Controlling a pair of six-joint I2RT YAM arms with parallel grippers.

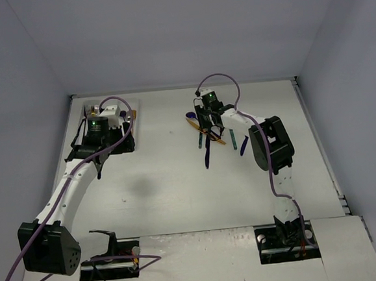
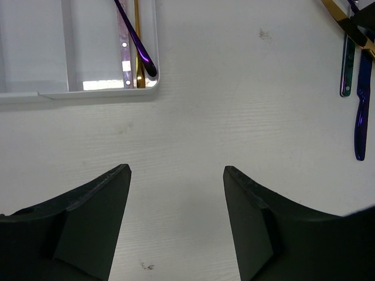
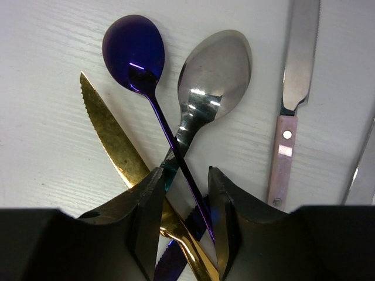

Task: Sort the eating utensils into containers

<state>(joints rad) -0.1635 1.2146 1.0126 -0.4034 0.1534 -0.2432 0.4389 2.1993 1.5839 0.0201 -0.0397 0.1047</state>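
While the white table (image 1: 179,193) is running up to grey walls along its far, left and right edges, its middle and near stretch are lying open between the two arms. The left arm (image 1: 74,182) is reaching to the far-left corner, where the left gripper (image 2: 176,168) is hanging wide open and holding nothing, over bare surface just off the near right corner of the white tray (image 2: 99,92). The right arm (image 1: 270,144) is bending toward the far edge, right of centre, above the loose utensils. There the right gripper (image 3: 185,171) is straddling the crossed handles of a dark blue spoon (image 3: 133,50) and a silver spoon (image 3: 217,70), its jaws narrowed; whether they are pressing cannot be told. A gold knife (image 3: 111,134) is lying across the silver spoon's handle, a pink-handled knife (image 3: 285,146) beside. In the tray's rightmost compartment a purple utensil (image 2: 133,35) is leaning across a gold utensil (image 2: 138,47).
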